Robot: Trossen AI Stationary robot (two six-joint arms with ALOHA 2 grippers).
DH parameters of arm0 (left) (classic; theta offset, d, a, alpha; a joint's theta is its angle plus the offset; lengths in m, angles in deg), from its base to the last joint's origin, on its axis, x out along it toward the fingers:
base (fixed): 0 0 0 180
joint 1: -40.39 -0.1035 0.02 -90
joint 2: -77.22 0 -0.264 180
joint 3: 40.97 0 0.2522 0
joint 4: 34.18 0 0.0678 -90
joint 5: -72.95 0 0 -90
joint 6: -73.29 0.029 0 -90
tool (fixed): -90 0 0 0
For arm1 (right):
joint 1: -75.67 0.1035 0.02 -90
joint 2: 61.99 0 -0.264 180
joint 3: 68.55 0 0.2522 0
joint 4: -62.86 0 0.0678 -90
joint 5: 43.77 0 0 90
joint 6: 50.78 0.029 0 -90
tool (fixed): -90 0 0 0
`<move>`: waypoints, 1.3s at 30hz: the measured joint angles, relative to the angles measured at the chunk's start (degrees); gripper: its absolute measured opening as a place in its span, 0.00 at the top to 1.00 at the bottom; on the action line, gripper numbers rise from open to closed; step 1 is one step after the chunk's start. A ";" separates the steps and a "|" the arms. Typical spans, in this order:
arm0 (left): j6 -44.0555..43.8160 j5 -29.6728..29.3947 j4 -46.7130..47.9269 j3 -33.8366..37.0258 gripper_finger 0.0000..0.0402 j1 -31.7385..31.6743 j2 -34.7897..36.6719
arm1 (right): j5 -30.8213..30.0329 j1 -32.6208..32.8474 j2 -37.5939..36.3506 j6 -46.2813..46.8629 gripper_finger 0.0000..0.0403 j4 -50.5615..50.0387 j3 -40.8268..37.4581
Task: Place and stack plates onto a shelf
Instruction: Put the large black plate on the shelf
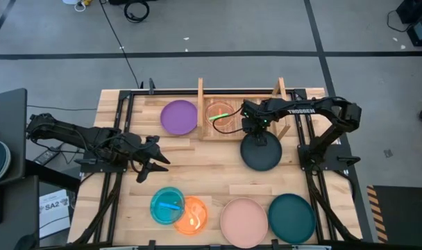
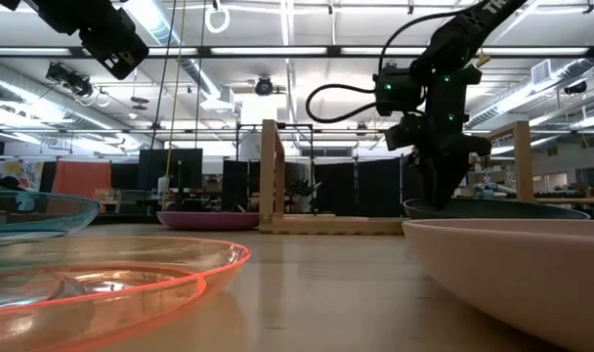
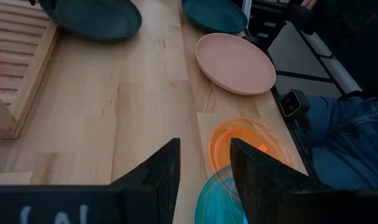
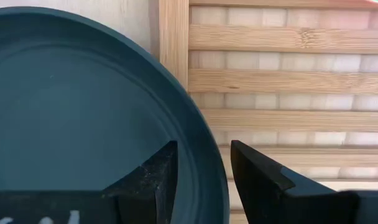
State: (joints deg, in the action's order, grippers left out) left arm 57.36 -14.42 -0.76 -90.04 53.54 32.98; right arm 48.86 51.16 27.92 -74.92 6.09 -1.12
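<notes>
My right end effector [image 4: 198, 180] has matt black fingers, plastic by the look, straddling the rim of the black plate [image 4: 83, 118], which is smooth, opaque and faintly satin. Just beyond lies the shelf [image 4: 288, 81], pale unvarnished wood with visible grain along its slats. The counter [image 1: 218, 180] is light planked wood, smooth and lightly sheened. The orange plate [image 2: 92, 288] is translucent glossy plastic and catches the light; the pink plate [image 3: 235, 62] looks matt and opaque.
</notes>
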 joint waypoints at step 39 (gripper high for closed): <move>0.00 -0.02 0.01 0.00 0.64 0.00 0.01 | 1.16 0.00 -0.07 0.22 0.97 0.92 0.02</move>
State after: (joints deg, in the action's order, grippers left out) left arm 57.36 -14.44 -0.74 -90.04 53.54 32.99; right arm 50.02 51.16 27.86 -74.70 7.01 -1.10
